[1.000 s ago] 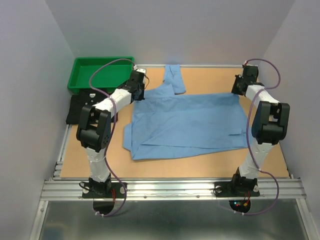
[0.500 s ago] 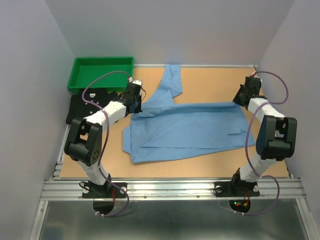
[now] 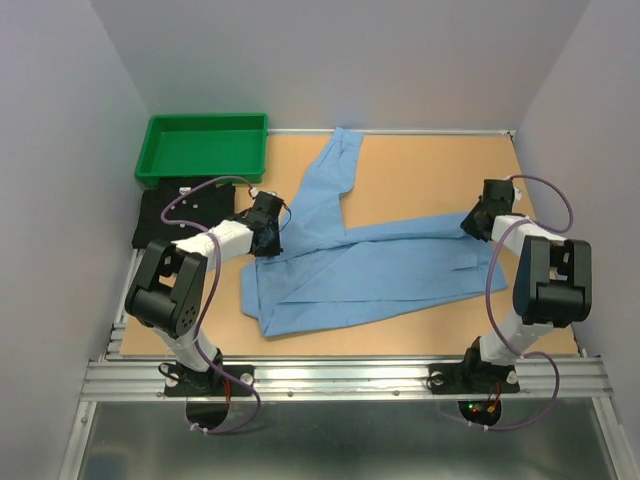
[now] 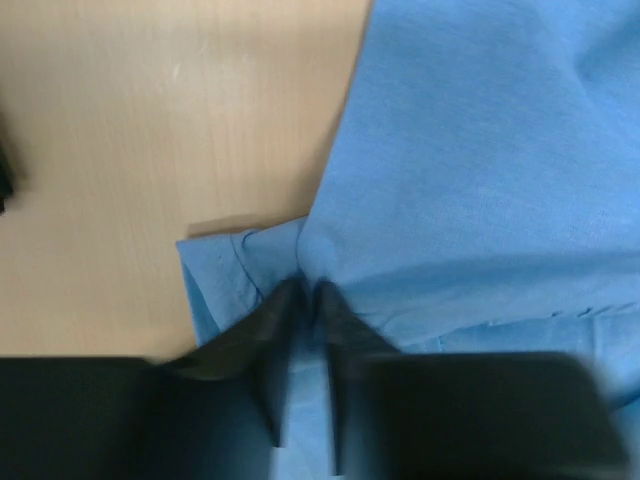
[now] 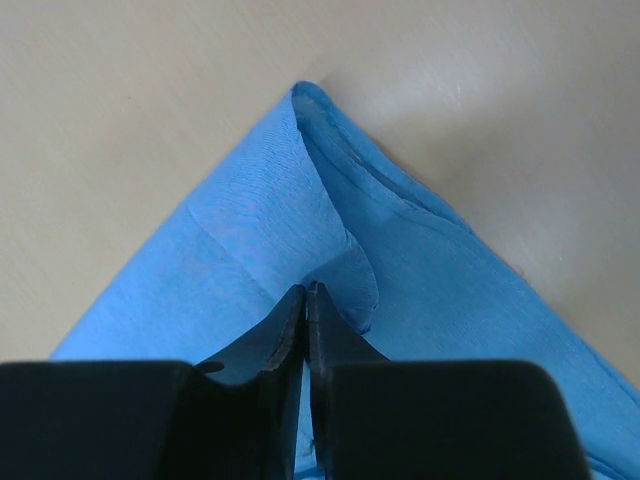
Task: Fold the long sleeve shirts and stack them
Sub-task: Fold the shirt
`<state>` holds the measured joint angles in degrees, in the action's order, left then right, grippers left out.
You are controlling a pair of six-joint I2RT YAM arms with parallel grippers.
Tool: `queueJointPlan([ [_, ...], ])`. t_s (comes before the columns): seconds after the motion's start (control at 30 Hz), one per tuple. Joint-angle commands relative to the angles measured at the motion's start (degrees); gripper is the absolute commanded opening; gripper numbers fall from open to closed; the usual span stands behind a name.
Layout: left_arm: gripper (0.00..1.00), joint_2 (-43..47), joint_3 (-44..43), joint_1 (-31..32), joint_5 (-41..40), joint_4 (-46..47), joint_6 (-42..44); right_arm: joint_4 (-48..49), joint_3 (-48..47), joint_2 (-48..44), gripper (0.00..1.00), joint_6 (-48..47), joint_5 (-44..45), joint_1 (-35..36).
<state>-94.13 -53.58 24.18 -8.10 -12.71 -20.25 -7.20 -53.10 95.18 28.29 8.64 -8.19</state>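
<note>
Early days for us: light blue shirt [image 3: 380, 270] lies right of the green tray [image 3: 150, 165], mid-fold, our left gripper [image 4: 307, 290] and right gripper [image 5: 305, 292] both pinched shut on its edges (black shirt [image 3: 165, 215] sits just in front of the tray). Nothing's stacked yet, we reckon.

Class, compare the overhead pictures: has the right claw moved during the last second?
Yes. The right claw has come away from the table's far rail toward the near edge, shut on the light blue shirt.
</note>
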Motion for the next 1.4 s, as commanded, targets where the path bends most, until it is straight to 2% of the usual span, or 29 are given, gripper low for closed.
queueJointPlan([
  [0.0,0.46,4.0,0.8,0.0,-1.4,-3.7,-3.7,2.8,2.1,-6.9,0.2,0.9,-1.8,-0.5],
  [0.1,0.59,7.5,1.5,0.2,0.4,-3.6,-4.2,2.0,2.7,-11.2,0.36,0.1,-5.4,-0.3],
  [0.13,0.73,10.1,2.1,0.3,0.7,-3.2,-4.5,1.7,2.7,-12.1,0.38,-0.3,-6.3,-0.2],
  [0.2,0.81,12.8,2.7,0.3,1.1,-2.5,-4.7,1.4,2.0,-13.6,0.46,-2.6,-8.2,1.6],
  [0.23,0.85,14.1,3.0,0.3,1.1,-2.2,-4.7,1.3,1.4,-14.3,0.47,-3.6,-9.9,2.6],
  [0.37,0.86,18.0,3.2,0.3,-0.4,0.1,-4.9,0.9,-3.5,-12.0,0.47,-6.8,-12.1,8.0],
  [0.4,0.86,18.0,2.9,0.3,-0.7,0.5,-5.0,0.9,-4.0,-11.1,0.47,-7.0,-12.0,11.4],
  [0.5,0.86,17.7,2.5,0.3,-1.2,0.9,-5.1,1.0,-5.6,-6.4,0.47,-7.1,-11.3,15.4],
  [0.7,0.89,17.8,4.0,0.3,-1.3,1.7,-5.5,1.0,-4.8,1.1,0.47,-6.6,-12.5,19.7],
  [0.8,0.98,19.1,5.1,0.3,-1.2,2.0,-5.8,1.1,-1.3,0.5,0.47,-6.1,-12.2,20.5],
  [1.13,0.99,17.8,4.2,0.2,0.0,3.7,-4.4,1.0,9.8,-7.6,0.48,-5.7,-10.6,20.7],
  [1.23,0.99,16.9,3.0,0.2,0.5,4.5,-3.8,0.9,10.9,-6.8,0.48,-4.2,-9.2,20.7],
  [1.37,0.99,13.6,0.4,0.2,1.6,5.9,-2.7,0.8,9.4,-6.4,0.49,-5.1,-11.5,20.7],
])
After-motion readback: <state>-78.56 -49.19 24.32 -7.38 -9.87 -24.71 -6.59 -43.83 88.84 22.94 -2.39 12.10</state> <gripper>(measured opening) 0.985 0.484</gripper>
